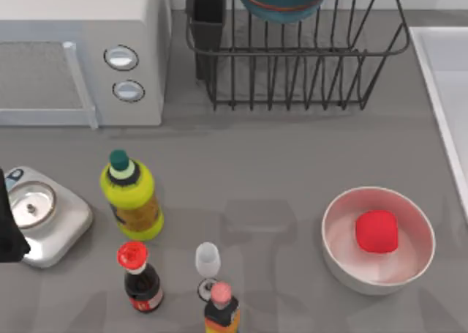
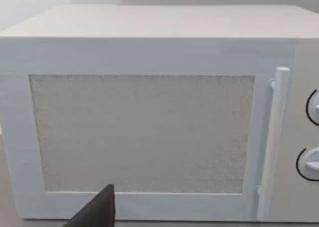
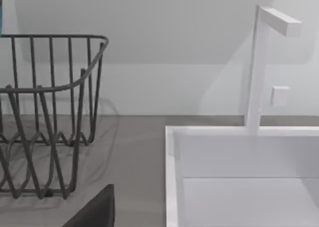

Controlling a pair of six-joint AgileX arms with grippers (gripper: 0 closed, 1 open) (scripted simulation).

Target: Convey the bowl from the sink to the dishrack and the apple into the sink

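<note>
Nearest the top camera, at the front edge of the grey table, stands an orange-bodied bottle with a pink cap. Just right of it, the small bright red apple lies inside a white round bowl, with no fingers near it. At the back, the round teal-blue bowl rests in the black wire dishrack. Right of the rack, the pale rectangular sink has an upright white tap behind it. One dark finger of the right gripper shows before the sink and rack; whether it is open I cannot tell. A dark finger of the left gripper faces the white microwave, its opening likewise unclear.
</note>
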